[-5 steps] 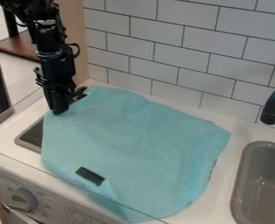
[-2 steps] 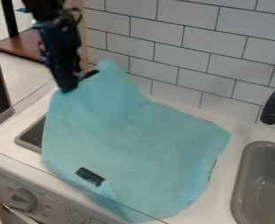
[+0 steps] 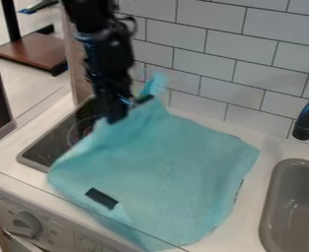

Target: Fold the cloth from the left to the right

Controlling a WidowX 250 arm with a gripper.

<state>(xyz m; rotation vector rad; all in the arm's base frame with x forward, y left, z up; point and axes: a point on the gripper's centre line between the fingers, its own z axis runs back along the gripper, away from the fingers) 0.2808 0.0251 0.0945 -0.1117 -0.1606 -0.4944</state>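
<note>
One end effector [image 3: 129, 109] pinching teal cloth [image 3: 173, 167], cooktop [image 3: 58, 140] partly covered, tiled wall [image 3: 216, 64] behind, sink [image 3: 267, 211] near.

Plain turquoise cloth [image 3: 177, 162] — black patch [image 3: 102, 198], white tiles [image 3: 203, 44] with dark grid lines — grey-brown sink [image 3: 273, 197], white counter [image 3: 249, 206]

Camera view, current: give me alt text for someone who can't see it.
A black end effector holds up the far left part of a blue cloth; the rest partly covers a stovetop. A sink is at right.
</note>
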